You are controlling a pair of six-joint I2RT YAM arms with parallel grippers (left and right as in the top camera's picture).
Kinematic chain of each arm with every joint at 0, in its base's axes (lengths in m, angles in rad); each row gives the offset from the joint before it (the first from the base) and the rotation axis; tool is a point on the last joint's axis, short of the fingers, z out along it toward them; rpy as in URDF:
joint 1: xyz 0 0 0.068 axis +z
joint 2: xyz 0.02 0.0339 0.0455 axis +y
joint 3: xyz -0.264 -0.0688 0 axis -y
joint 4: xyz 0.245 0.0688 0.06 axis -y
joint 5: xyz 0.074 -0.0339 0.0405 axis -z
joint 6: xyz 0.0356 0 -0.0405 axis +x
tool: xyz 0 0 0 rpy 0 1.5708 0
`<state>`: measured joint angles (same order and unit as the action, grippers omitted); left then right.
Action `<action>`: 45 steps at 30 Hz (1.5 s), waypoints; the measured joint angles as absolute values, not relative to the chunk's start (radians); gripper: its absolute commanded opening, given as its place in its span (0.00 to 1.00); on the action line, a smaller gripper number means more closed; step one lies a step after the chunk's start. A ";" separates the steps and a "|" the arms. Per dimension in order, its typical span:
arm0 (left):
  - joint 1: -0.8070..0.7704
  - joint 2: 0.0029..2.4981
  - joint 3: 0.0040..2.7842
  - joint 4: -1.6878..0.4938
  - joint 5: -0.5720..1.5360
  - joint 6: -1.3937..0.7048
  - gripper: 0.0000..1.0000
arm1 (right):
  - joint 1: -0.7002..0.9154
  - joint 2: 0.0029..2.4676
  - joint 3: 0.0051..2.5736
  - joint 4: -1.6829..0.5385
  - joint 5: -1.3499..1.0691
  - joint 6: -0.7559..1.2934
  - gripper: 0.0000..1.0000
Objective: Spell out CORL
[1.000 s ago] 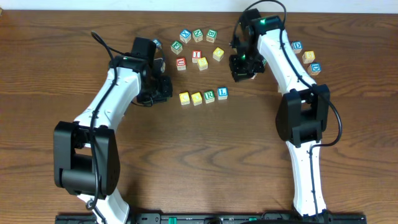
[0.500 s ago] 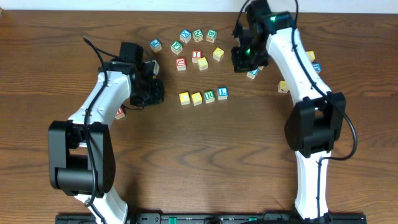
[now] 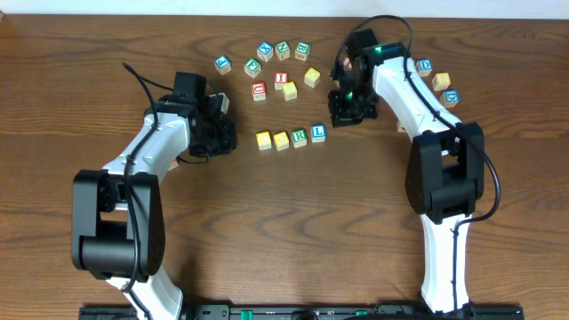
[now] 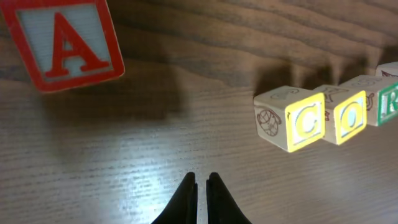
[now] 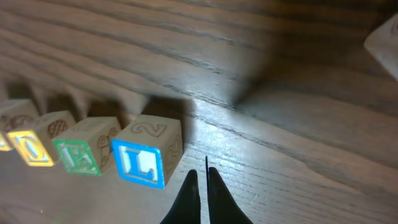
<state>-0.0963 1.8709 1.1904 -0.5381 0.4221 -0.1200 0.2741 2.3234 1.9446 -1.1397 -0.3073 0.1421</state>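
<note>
Overhead, the CORL row (image 3: pixel 297 137) sits mid tabletop (image 3: pixel 293 231), its yellow tops unreadable. The left wrist cam shows the C cube (image 4: pixel 308 122) and O cube (image 4: pixel 351 118) clearly, plus a red A cube (image 4: pixel 65 40), while the right wrist cam catches the blue L cube (image 5: pixel 142 163). Both the left pincer (image 4: pixel 200 177) and right pincer (image 5: pixel 200 171) are pinched closed, empty.

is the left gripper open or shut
Shut and empty: the left gripper shows its two tips almost touching, nothing between them.

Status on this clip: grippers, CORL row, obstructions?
Left gripper shut, empty. Right gripper shut, empty. CORL cubes lined up in order. Spare cubes lie apart, not blocking.
</note>
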 measured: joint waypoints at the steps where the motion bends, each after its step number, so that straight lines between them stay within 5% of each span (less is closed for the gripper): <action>1: -0.096 1.877 1.188 -0.527 0.424 -0.125 0.07 | 0.274 2.323 1.933 -1.133 -0.305 0.153 0.01; 45: -0.197 1.968 1.188 -0.335 0.432 -0.180 0.07 | 0.390 2.323 1.869 -1.022 -0.307 0.198 0.04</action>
<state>-0.1967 1.9682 1.1877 -0.3347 0.4320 -0.1799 0.3897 2.3234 1.8687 -1.0222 -0.3065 0.1982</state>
